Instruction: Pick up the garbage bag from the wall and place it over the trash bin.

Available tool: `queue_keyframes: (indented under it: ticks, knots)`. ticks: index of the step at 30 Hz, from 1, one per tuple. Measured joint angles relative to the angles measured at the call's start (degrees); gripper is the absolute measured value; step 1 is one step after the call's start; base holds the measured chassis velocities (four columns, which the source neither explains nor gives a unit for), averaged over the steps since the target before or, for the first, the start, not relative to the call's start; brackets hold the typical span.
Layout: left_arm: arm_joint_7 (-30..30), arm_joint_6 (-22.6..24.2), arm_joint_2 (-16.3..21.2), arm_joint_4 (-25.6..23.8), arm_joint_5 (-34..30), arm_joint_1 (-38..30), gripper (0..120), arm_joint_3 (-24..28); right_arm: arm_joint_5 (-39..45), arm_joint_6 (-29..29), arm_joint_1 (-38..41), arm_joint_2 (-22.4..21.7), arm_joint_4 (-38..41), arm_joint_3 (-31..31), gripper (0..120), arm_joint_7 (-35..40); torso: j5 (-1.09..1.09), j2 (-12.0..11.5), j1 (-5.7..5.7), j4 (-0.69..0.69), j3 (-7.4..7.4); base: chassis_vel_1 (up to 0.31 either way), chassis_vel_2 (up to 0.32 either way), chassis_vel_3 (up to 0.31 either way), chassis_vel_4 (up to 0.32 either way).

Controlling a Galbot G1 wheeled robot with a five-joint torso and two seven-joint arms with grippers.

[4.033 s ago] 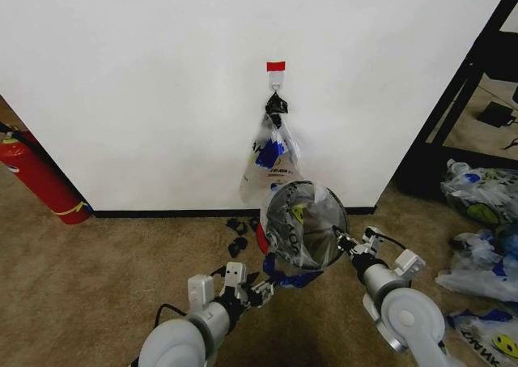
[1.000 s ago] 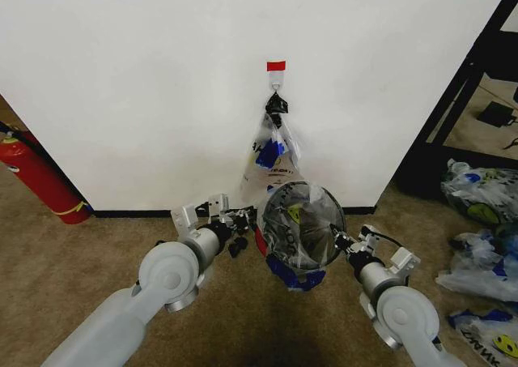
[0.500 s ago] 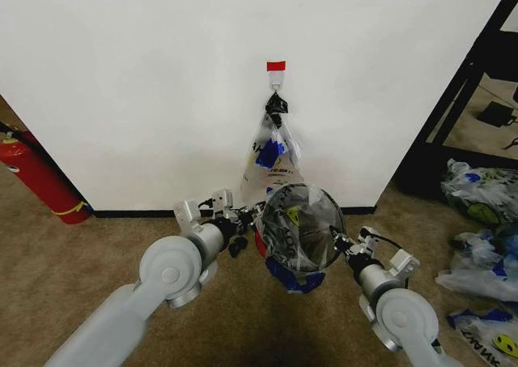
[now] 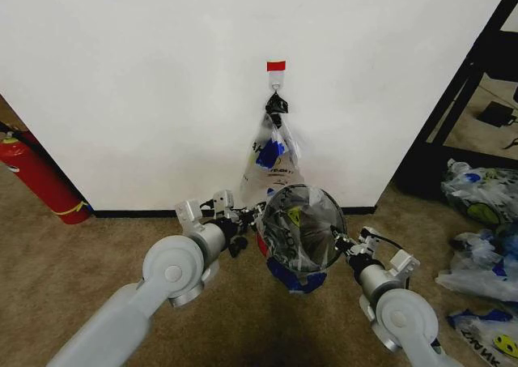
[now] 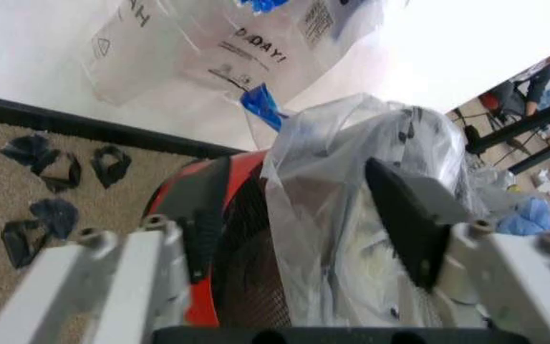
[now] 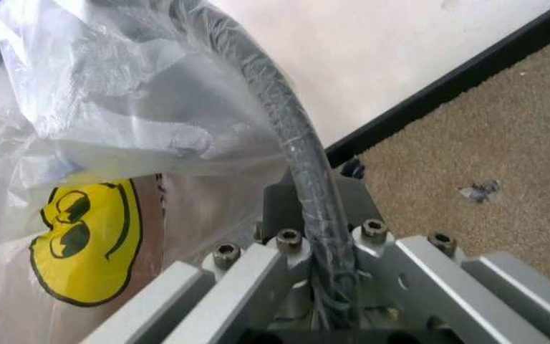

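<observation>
The garbage bag [image 4: 303, 225], see-through with a yellow smiley, lies stretched over the mouth of the trash bin [image 4: 261, 242], which stands on the carpet by the wall [image 4: 146, 83]. A blue handle of the bag hangs down the bin's near side. My left gripper [image 4: 247, 215] is at the bin's left rim. In the left wrist view it [image 5: 285, 201] stands open, its fingers straddling the bagged rim of the black and red bin [image 5: 223, 215]. My right gripper [image 4: 340, 241] is at the right rim, where it [image 6: 318, 215] is shut on the plastic-covered edge beside the smiley print [image 6: 79, 240].
A clipped bundle of like bags [image 4: 273, 156] hangs from the hook under the red tape [image 4: 276, 66]. A red fire extinguisher [image 4: 40, 185] stands at the left. More bags [image 4: 481, 221] lie at the right, by a black frame [image 4: 465, 91]. Black scraps [image 5: 55, 172] litter the carpet.
Four seconds ago my left arm was low in front of the bin; it has since swung up to the bin's left rim and edged closer. The right gripper has hardly moved.
</observation>
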Motion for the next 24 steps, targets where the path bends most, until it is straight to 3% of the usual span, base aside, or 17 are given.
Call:
queue_keyframes:
  ticks: [6, 9, 16, 22, 24]
  knots:
    - [-0.2, 0.7, -0.7, -0.5, 0.3, 0.2, 82, 0.7, 0.2, 0.0, 0.1, 0.0, 0.3, -0.1, 0, 0.1, 0.00, 0.0, 0.00, 0.00, 0.00, 0.000, 0.000, 0.000, 0.000]
    - [-0.4, 0.6, -1.5, 0.8, 0.4, -0.4, 83, 0.8, 0.3, 0.0, -0.1, -0.1, 0.6, 0.0, 0, 0.1, 0.00, 0.0, 0.00, -0.01, 0.00, 0.000, 0.000, 0.000, 0.000]
    - [-0.4, 0.0, -1.7, 1.8, 0.2, -0.7, 76, 0.6, 0.4, 0.0, -0.1, -0.2, 0.6, 0.1, 0, 0.2, 0.00, 0.0, 0.00, 0.00, 0.00, 0.000, 0.000, 0.000, 0.000]
    - [-0.4, -0.5, -1.8, 1.9, -0.1, -0.5, 49, 0.5, 0.6, 0.0, -0.1, -0.4, 0.7, 0.3, 0, 0.4, 0.00, 0.0, 0.00, 0.00, 0.00, 0.000, 0.000, 0.000, 0.000]
    - [-0.4, -0.5, -1.8, 1.8, -0.2, -0.4, 45, 0.5, 0.6, 0.0, -0.1, -0.4, 0.8, 0.3, 0, 0.4, 0.00, 0.0, 0.00, 0.00, 0.00, 0.000, 0.000, 0.000, 0.000]
